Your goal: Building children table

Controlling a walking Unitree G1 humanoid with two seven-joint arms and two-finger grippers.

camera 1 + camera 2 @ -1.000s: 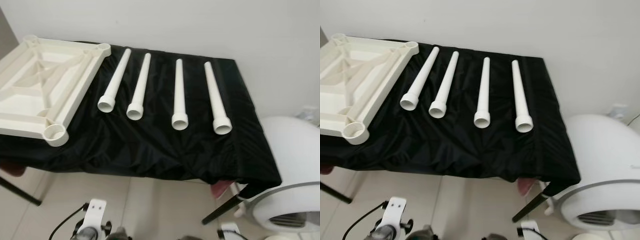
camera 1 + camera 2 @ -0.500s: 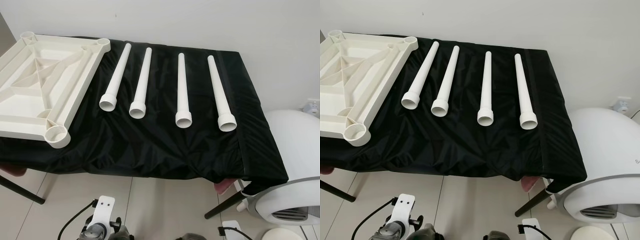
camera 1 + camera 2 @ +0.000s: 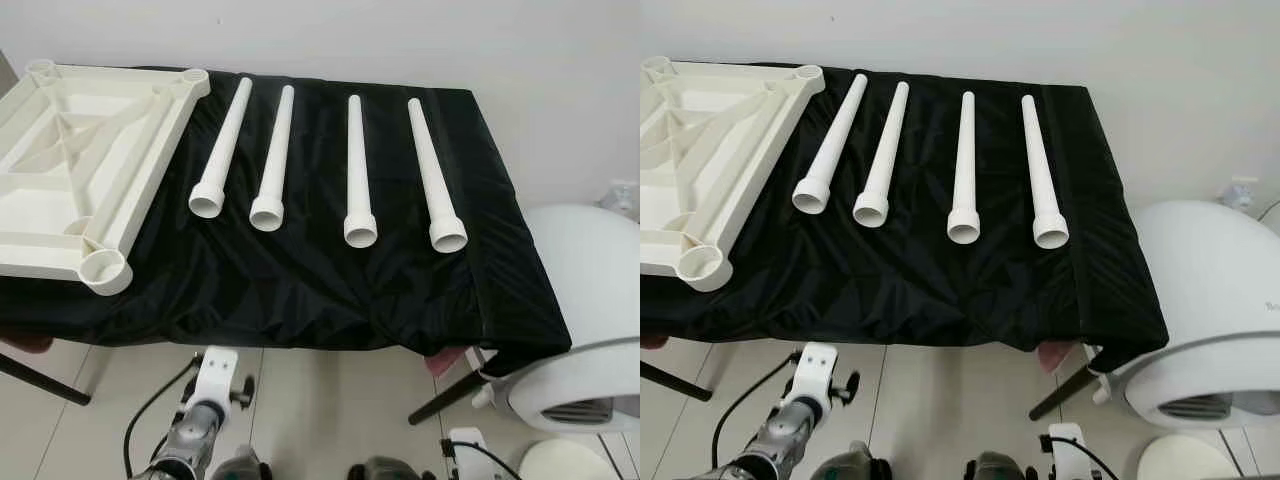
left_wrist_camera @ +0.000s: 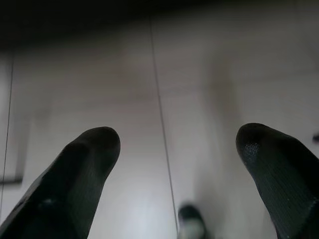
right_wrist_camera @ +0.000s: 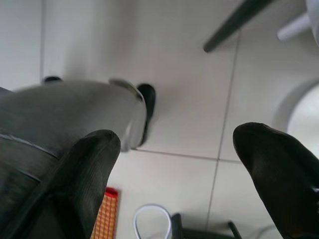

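From the left eye view, the whole scene sits a little differently than a moment ago, so the head has shifted and nothing on the black-draped table (image 3: 300,290) has moved; the left arm (image 3: 195,435), low at the frame's edge, has risen further into sight, which I judge to be the start of a reach, with no part of the build yet begun; the cream plastic children's tabletop (image 3: 75,165) lies upside down at the table's left end, ribs and round corner sockets facing up; beside it four white tapered plastic legs (image 3: 225,150) lie side by side, apart from one another, wide collars toward the robot.

In the right eye view the same row shows, with a white rounded appliance (image 3: 1215,310) on the floor to the right.

The left wrist view shows the left gripper (image 4: 177,142) fingers spread over pale floor tiles; the blur hides detail.

The right wrist view shows the right gripper (image 5: 174,144), fingers spread wide and holding nothing, above the floor.
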